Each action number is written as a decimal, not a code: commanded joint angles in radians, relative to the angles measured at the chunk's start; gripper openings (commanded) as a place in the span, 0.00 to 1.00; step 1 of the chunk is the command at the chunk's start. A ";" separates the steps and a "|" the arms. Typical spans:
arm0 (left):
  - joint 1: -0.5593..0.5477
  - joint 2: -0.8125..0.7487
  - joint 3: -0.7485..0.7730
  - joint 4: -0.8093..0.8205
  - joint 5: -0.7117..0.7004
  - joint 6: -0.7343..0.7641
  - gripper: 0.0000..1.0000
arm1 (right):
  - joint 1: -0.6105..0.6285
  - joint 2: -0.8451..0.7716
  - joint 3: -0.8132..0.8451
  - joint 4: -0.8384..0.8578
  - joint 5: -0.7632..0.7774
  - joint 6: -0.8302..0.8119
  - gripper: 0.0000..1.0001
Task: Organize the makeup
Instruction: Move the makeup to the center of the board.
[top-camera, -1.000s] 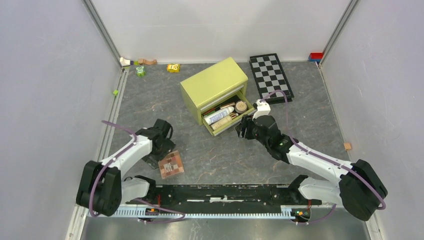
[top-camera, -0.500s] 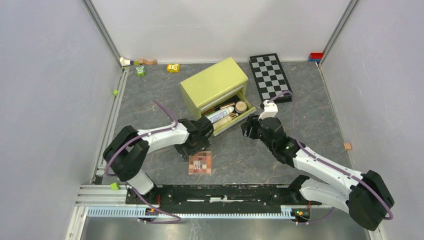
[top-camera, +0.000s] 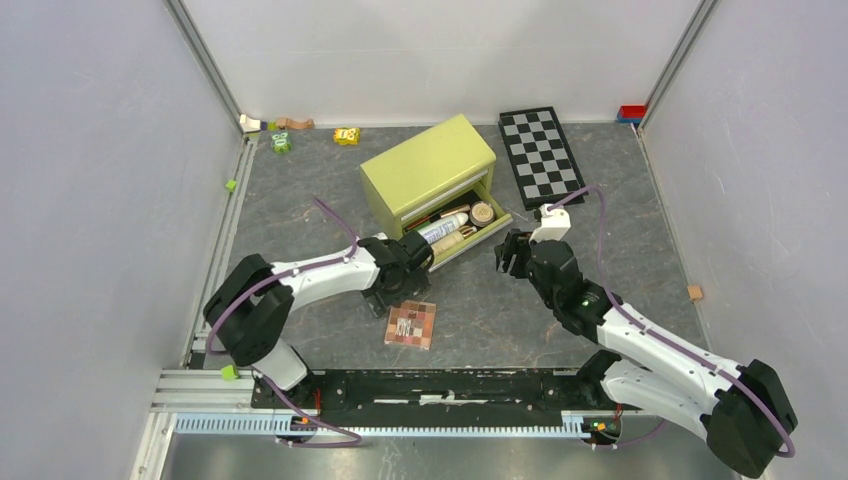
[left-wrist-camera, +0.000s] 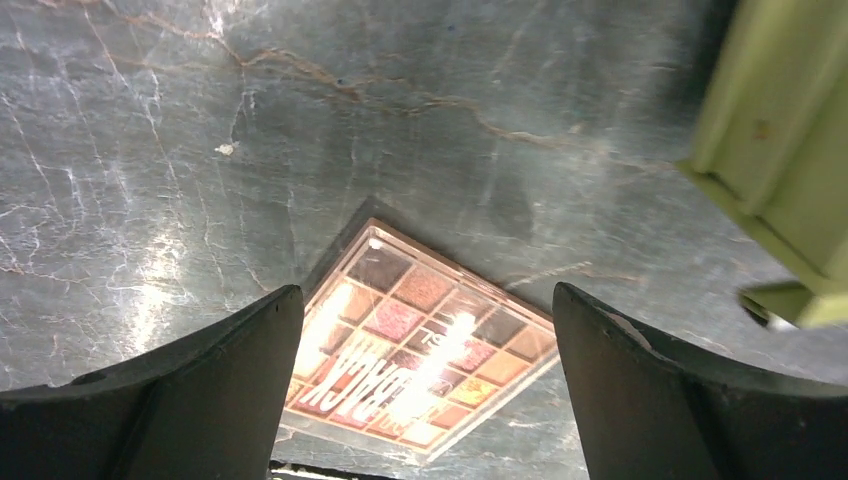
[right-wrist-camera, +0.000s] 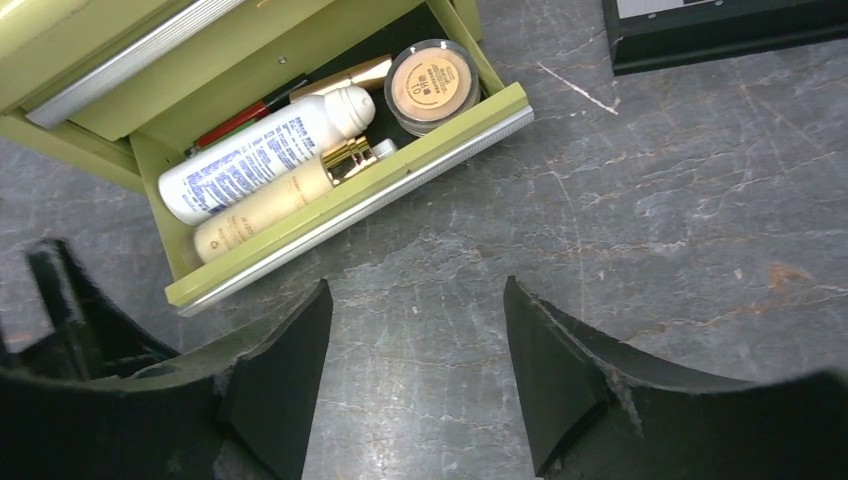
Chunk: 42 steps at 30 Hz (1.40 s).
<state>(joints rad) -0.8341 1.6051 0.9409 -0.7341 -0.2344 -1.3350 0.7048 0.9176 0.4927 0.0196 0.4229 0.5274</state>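
Makeup (top-camera: 445, 232) mostly in the open drawer (top-camera: 470, 243) of the green box (top-camera: 428, 165), seen from above. Eyeshadow palette (top-camera: 411, 325) alone on the desk (top-camera: 300, 200), just beside left tool (top-camera: 412, 275); right tool (top-camera: 512, 255) near the drawer front.

Left wrist: jaws wide apart, empty, palette lying below between them.

Right wrist: jaws parted, empty. White tube (right-wrist-camera: 265, 150), gold-capped bottle (right-wrist-camera: 275, 205) and round compact (right-wrist-camera: 432, 85) inside the drawer.

Likely step: fetching the palette. Next: lowering onto it and pinching its thin edges.

I see a grey marbled bench (top-camera: 300, 215). On it stand a green drawer box (top-camera: 428, 165) and, just to its right, a checkerboard (top-camera: 542, 152). The eyeshadow palette (top-camera: 411, 325) lies flat near the front, toy blocks (top-camera: 347, 136) sit along the far edge, and a tan cube (top-camera: 694, 293) sits at the right.
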 joint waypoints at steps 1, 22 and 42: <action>-0.007 -0.114 0.015 0.048 -0.091 0.063 1.00 | -0.004 -0.013 -0.012 -0.013 0.040 -0.024 0.74; 0.179 -0.649 -0.342 0.255 0.143 0.534 0.95 | 0.024 0.119 -0.069 0.180 -0.486 0.034 0.70; -0.073 -0.482 -0.499 0.452 0.213 0.432 0.78 | 0.152 0.299 -0.187 0.295 -0.583 0.244 0.60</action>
<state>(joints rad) -0.8799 1.1004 0.4675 -0.3611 -0.0391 -0.8532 0.8509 1.2026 0.3153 0.2958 -0.1123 0.7620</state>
